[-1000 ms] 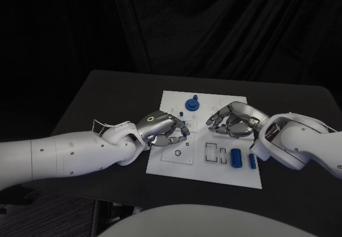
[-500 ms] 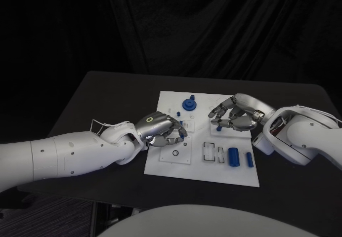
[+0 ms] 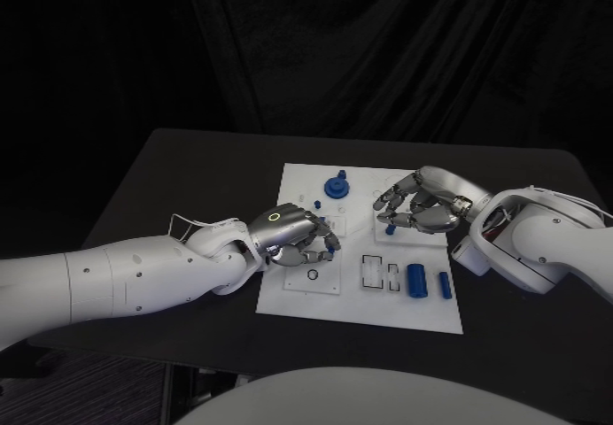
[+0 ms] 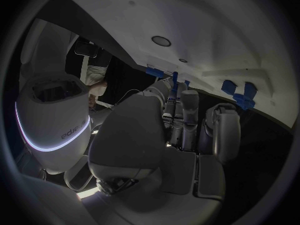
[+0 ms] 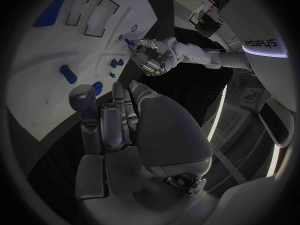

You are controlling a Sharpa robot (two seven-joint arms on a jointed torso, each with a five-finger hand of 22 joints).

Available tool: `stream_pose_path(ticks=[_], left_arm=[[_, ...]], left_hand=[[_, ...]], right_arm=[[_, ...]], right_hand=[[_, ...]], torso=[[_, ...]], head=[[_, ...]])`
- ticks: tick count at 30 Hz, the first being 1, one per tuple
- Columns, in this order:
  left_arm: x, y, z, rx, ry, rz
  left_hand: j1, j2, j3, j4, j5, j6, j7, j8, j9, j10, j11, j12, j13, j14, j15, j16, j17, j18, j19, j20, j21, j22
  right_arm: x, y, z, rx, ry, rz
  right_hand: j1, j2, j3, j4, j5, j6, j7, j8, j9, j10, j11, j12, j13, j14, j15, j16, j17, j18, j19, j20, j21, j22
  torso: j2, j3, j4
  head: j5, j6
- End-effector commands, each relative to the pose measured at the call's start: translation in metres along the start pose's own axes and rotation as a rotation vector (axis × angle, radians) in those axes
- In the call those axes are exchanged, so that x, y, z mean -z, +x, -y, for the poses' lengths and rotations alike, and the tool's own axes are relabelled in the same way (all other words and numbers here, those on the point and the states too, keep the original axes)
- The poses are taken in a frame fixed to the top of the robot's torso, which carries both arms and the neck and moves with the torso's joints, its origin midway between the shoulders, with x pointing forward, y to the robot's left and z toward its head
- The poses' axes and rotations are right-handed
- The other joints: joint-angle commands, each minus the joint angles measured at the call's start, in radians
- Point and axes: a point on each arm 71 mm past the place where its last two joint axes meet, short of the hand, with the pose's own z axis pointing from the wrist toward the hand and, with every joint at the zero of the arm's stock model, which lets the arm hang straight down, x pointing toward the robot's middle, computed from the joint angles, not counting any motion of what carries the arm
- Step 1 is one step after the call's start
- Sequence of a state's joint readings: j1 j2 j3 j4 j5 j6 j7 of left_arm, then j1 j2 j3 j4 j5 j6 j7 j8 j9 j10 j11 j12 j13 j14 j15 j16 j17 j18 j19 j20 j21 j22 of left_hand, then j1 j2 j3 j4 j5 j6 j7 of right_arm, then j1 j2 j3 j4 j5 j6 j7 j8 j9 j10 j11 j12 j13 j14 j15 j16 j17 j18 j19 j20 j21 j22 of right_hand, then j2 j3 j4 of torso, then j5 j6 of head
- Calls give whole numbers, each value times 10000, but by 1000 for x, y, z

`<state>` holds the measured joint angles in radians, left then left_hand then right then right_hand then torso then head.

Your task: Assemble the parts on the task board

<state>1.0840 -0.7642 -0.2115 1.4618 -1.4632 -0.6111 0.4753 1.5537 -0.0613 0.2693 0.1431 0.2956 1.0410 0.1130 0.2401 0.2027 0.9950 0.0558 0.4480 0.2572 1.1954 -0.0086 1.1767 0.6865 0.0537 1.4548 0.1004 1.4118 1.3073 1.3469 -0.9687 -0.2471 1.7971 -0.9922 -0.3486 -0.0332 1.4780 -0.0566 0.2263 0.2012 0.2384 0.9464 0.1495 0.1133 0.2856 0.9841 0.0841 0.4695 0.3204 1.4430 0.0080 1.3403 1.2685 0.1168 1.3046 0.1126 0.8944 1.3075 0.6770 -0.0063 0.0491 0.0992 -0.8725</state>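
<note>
Several blue parts sit on the white task board [image 3: 364, 305], which lies in the middle of the black table [image 3: 166, 168]. Near the board's far edge stands a round blue knob-like part [image 3: 337, 186]. Toward the near right of the board two blue cylinders [image 3: 422, 279] lie side by side, next to a pair of empty rectangular recesses [image 3: 375, 271]. A small dark ring-shaped hole [image 3: 314, 275] marks the board's near left square.

My left hand [image 3: 297, 235] is over the board's left half, just beyond that ring hole, fingers curled in and downward. A small blue piece [image 3: 335, 251] shows at my fingertips [image 3: 322, 257], and in the left wrist view a thin blue peg [image 4: 175, 78] stands just ahead of my fingers; I cannot tell whether I am pinching it or only touching it.

My right hand [image 3: 422, 209] hovers over the board's right half, near the far side, fingers bent in close together. A bit of blue [image 3: 391, 230] shows under them, yet I cannot tell whether I hold it. In the right wrist view my fingers [image 5: 106, 120] reach toward small blue parts [image 5: 68, 74] standing in the board [image 5: 37, 65], with my left hand [image 5: 150, 60] beyond.
</note>
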Motion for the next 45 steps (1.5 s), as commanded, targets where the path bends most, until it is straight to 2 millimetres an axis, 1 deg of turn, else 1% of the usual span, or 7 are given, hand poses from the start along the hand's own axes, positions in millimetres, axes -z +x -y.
stream_pose_path(ticks=[1,4,12,21,33,43,45], left_arm=[[-2,3,2,147,218,-197],[-4,4,1,154,234,-240],[-5,7,-1,175,175,-373],[-4,8,-4,206,53,-504],[-3,8,-6,201,1,-587],[0,12,-8,-646,273,-1034],[1,12,-9,-703,257,-1048]], left_hand=[[44,-14,43,-44,-44,-24,-19,-5,355,-46,29,-41,-10,-84,7,-41,-17,-94,-32,34,-52,2000],[52,-9,48,-49,-45,-27,-20,-7,356,-47,27,-42,-10,-82,6,-36,-6,-92,-37,33,-59,1998],[103,-5,77,-94,-27,-41,-22,-15,362,-55,22,-49,-7,-103,1,-37,-19,-91,-44,27,-68,2000],[109,-4,82,-99,-21,-44,-21,-18,363,-58,24,-50,-7,-118,1,-48,-45,-89,-51,26,-78,1997],[132,0,100,-121,-16,-58,-21,-27,365,-70,28,-59,-6,-155,1,-69,-86,-83,-71,24,-104,1991],[121,17,122,-135,-68,-61,-32,-33,385,-96,26,-78,1,-233,-27,-97,-158,-67,-118,8,-166,1980],[113,20,122,-131,-77,-64,-33,-34,386,-100,25,-81,1,-236,-33,-96,-157,-68,-113,6,-160,1984]], right_arm=[[0,-2,1,77,145,86],[1,-2,1,77,157,73],[1,-2,1,76,182,56],[1,-1,2,83,213,13],[0,-1,2,91,217,-63],[0,1,1,88,211,-143],[0,0,1,89,217,-151]], right_hand=[[3,-118,-23,43,-37,62,1,49,-16,24,-27,-17,-11,60,-2,58,4,35,90,9,48,1050],[3,-118,-23,43,-37,62,1,49,-16,24,-27,-17,-11,60,-2,58,4,35,90,9,48,1050],[3,-118,-23,43,-37,62,1,49,-16,24,-27,-17,-11,60,-2,58,4,35,90,9,48,1050],[14,-125,-20,49,-38,78,-8,59,-20,35,-33,-15,-15,64,-6,56,-2,36,97,6,52,1050],[23,-130,-18,50,-38,82,-11,61,-24,38,-37,-15,-18,63,-8,52,-10,38,95,5,42,1047],[37,-131,-12,47,-36,86,-15,64,-27,41,-40,-16,-21,63,-11,49,-15,41,91,4,27,1043],[37,-131,-12,47,-36,86,-15,64,-27,41,-40,-16,-21,63,-11,49,-15,41,91,4,27,1043]], torso=[[13,-4,-1],[12,-8,10],[15,-7,3],[12,-6,13],[13,-9,15],[15,-15,26],[13,-15,19]], head=[[2,-1],[-16,-1],[-15,-1],[-36,-1],[-17,-1],[-65,-1],[-50,-1]])
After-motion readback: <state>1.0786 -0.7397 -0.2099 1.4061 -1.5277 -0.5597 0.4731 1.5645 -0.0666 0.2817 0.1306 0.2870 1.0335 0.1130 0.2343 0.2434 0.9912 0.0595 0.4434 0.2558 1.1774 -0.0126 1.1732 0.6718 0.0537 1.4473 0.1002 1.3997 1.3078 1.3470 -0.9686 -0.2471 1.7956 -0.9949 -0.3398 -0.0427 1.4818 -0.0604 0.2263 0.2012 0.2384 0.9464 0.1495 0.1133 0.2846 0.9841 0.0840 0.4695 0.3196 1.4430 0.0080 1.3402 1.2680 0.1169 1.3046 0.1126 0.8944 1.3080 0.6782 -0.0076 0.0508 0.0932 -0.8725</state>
